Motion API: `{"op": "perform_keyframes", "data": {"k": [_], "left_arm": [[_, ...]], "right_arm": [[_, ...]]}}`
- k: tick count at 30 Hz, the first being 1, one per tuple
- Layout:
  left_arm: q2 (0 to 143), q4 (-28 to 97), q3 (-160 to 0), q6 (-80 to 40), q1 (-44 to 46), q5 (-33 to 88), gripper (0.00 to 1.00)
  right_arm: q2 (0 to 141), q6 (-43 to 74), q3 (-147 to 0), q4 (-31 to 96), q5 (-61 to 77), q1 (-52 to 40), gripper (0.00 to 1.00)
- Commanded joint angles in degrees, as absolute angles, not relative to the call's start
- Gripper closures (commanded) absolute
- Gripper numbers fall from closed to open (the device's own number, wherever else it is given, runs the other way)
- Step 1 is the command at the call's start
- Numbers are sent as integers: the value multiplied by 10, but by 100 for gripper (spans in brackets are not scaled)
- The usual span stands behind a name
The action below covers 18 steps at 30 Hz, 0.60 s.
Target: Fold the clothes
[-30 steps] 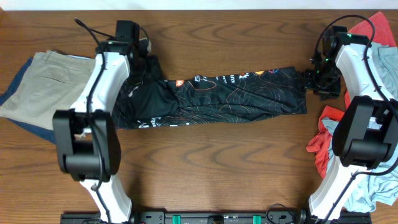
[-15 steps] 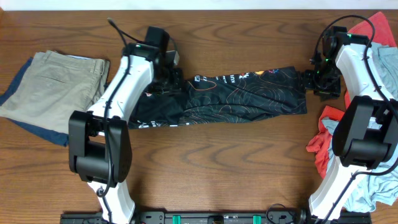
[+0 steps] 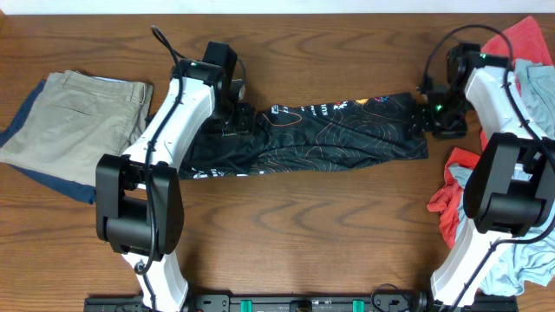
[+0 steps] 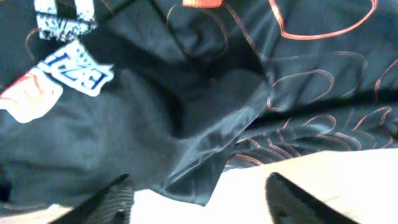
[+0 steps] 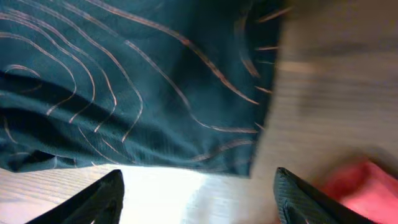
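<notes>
Across table (image 3: 303,225), jersey (image 3: 329,134), left claw (image 4: 199,194) seemingly open

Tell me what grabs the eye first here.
A black jersey with orange contour lines lies stretched in a long band across the centre. The left gripper is over its left end, the right gripper at its right edge, both open. Khaki trousers lie far left.

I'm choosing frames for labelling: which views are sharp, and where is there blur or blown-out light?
Overhead: sharp, evenly lit, lines on the jersey legible. Left wrist: soft at close range, the table below the cloth washed out pale. Right wrist: smeared, worst at right over the wood and the red garment.
</notes>
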<state>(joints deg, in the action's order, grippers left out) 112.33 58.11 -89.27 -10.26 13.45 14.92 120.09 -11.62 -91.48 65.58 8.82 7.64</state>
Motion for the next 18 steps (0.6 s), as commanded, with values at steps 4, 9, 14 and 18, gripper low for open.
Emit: {"op": "perform_keyframes", "data": {"k": [4,9,14,18], "left_arm": [[1128,591,-887,-99,132,138,25],[1128,590,-887,-99,132,123,23],[1128,591,-887,-99,132,119,21],[1128,593,-887,-99,132,119,21]], "right_arm": [[1187,-152,-813,548,126,72,20],[1187,-155,-759,485,228,70,20],[1187,-168,-754,475,274,69,41],[1187,-168,-754,473,267,70,88]]}}
